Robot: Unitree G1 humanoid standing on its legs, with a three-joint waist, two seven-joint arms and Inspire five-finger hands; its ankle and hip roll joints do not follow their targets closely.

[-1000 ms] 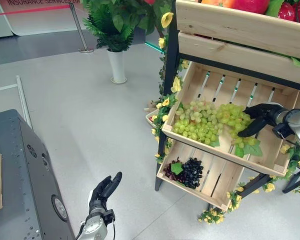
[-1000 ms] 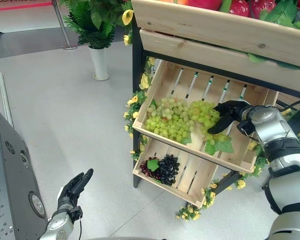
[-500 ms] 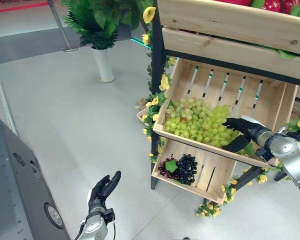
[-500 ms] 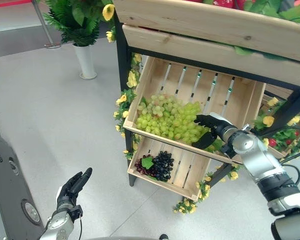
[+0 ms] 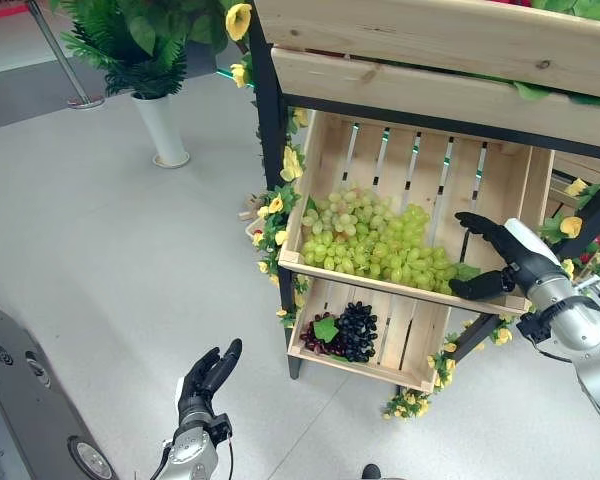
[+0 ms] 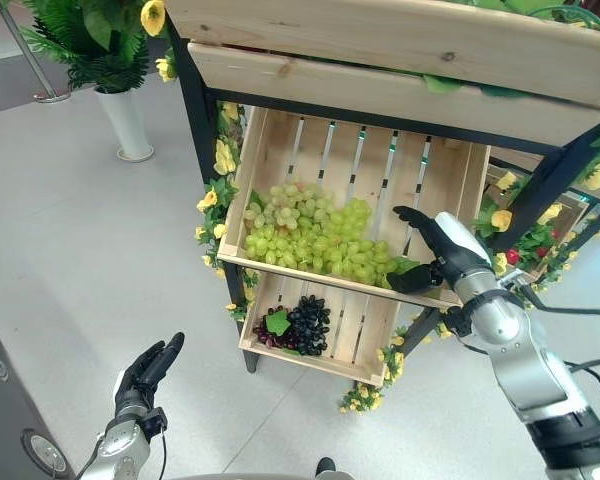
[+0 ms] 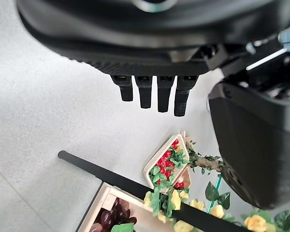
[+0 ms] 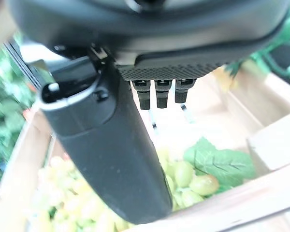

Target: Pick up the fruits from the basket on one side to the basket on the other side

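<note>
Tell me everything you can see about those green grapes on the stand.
The green grapes lie as a heap of pale yellow-green bunches in the left and middle of a slatted wooden crate that tilts forward on the stand. A green leaf lies at the heap's right end. The robot's right hand is open just beside that end, thumb by the crate's front board; I cannot tell whether it touches the grapes.

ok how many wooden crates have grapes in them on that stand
2: the upper crate holds green grapes; the lower crate, directly beneath, holds dark grapes. Higher shelves are cut off.
</note>
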